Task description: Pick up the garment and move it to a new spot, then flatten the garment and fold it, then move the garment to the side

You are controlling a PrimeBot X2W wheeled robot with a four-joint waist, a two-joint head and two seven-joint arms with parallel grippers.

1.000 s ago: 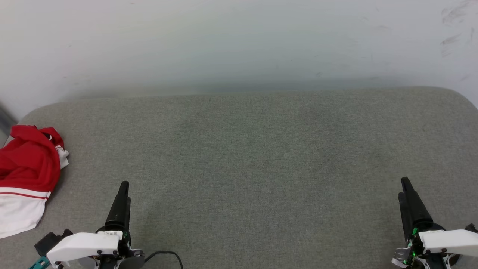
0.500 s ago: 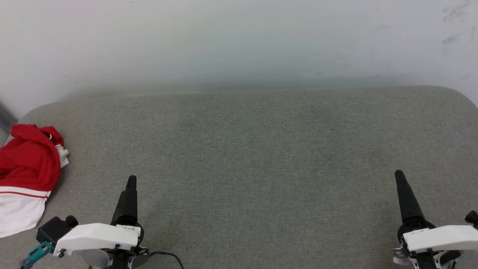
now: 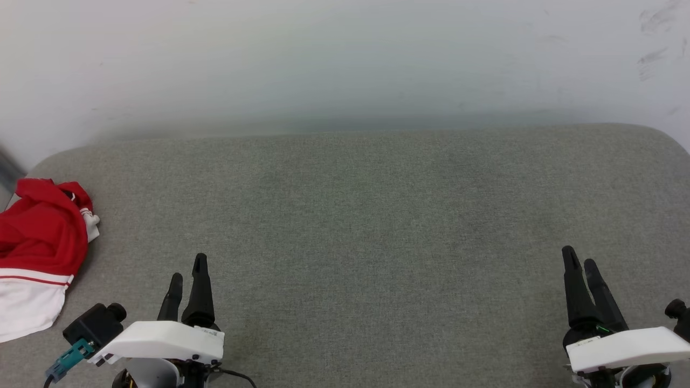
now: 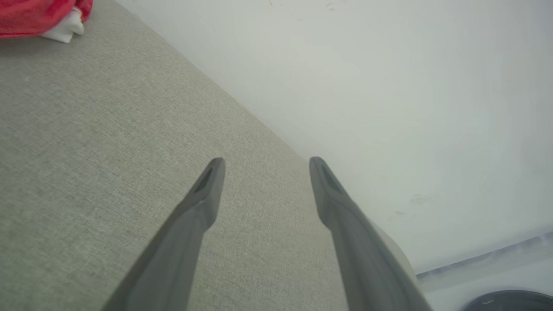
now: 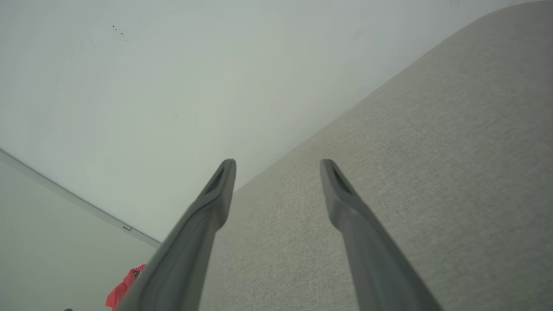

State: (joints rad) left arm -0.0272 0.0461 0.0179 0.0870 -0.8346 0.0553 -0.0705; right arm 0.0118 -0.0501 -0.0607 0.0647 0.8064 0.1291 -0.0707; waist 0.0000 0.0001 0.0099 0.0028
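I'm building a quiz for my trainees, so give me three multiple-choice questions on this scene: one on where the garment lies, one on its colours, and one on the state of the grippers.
1. In the head view, where on the grey surface does the garment lie?
A) at its left edge
B) in the middle
C) at its right edge

2. Which colours show on the garment?
A) blue and yellow
B) red and white
C) black and green

3. How do the left gripper and the right gripper stand?
A) both open, holding nothing
B) left shut on the garment
C) both shut on the garment

Answers:
1 A: it lies crumpled at the left edge.
2 B: red cloth above a white part.
3 A: each wrist view shows jaws apart with nothing between them.
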